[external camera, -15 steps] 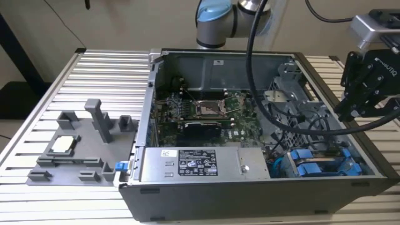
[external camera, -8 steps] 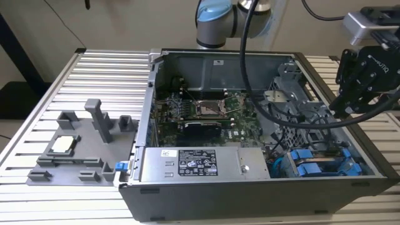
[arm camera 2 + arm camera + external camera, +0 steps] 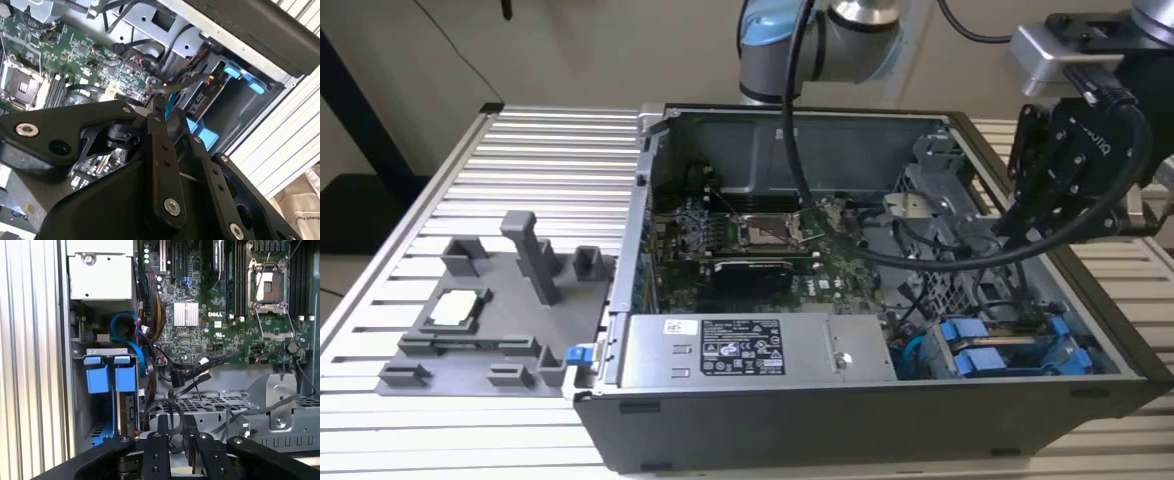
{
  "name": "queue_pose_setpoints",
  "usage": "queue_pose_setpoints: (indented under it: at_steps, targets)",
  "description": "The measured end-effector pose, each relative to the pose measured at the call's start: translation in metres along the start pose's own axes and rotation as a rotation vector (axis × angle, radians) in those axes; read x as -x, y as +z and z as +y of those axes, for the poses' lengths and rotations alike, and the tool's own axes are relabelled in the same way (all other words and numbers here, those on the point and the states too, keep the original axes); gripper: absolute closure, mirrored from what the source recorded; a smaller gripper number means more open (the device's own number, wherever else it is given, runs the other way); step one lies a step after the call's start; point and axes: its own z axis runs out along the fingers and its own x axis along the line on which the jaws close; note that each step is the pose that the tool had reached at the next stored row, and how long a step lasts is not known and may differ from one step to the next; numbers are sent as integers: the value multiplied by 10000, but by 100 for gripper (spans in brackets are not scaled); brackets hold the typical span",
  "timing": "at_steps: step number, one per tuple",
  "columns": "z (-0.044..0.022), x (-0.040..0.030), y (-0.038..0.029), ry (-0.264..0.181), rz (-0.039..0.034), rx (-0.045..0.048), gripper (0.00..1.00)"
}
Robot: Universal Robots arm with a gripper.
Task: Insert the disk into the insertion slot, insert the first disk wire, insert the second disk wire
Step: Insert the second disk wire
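Nearest in the first wrist view is the tool (image 3: 176,426), hung over the perforated cage (image 3: 220,407). It is partly open; nothing is seen gripped

Just past the cage, loose black cables (image 3: 192,376) with small plugs are seen lying free, near the bay but apart from it

Beside them the disk (image 3: 125,379) is seated in the insertion slot (image 3: 106,351), with its blue carrier tabs showing at the mouth. A blue cable (image 3: 139,354) is looped down alongside it, its end hidden

Farther off, the motherboard (image 3: 225,335) and the power-supply box (image 3: 100,280) are seen

In the exterior view the disk is found at the lower right of the frame, inside the case (image 3: 854,420) on the slatted bench (image 3: 520,150). The tool is at the upper right, above the disk and well apart from it

The disk step is judged done. Whether either wire is plugged cannot be told

Handling, as judged:
- The disk is taken as stiff, dense for its size and shock-sensitive. It is best held by the blue carrier's tabs or side rails, not by the label face
- The wires are taken as light and springy, with small keyed plugs. They are best held on the plug body, not the cord
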Motion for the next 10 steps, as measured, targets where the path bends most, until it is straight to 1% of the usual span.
queue_pose_setpoints:
  at_steps: [4,10]
  targets:
    - [150,-4,3,1,0,-12,73]
    - [401,-11,10,12,-1,-34,73]
